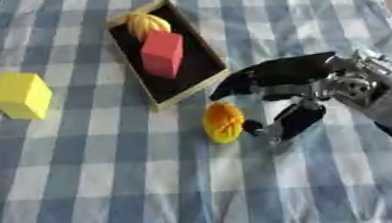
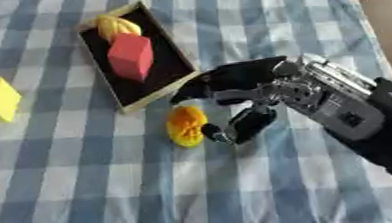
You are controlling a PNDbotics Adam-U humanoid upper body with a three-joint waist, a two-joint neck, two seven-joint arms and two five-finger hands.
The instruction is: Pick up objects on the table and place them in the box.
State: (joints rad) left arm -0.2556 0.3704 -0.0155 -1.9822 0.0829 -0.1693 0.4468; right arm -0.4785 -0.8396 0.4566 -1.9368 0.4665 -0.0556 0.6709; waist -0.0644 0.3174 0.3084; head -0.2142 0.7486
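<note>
While the right hand (image 1: 290, 93) hangs open around the orange object (image 1: 223, 122), just off the box (image 1: 159, 97) at mid-bench, nothing is held. Pickup looks under way; next, fingers must close on it.

No text, labels or numbers — none readable.

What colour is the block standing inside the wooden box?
Red; the upright block in the black-lined wooden box shows best in the left eye view.
</note>
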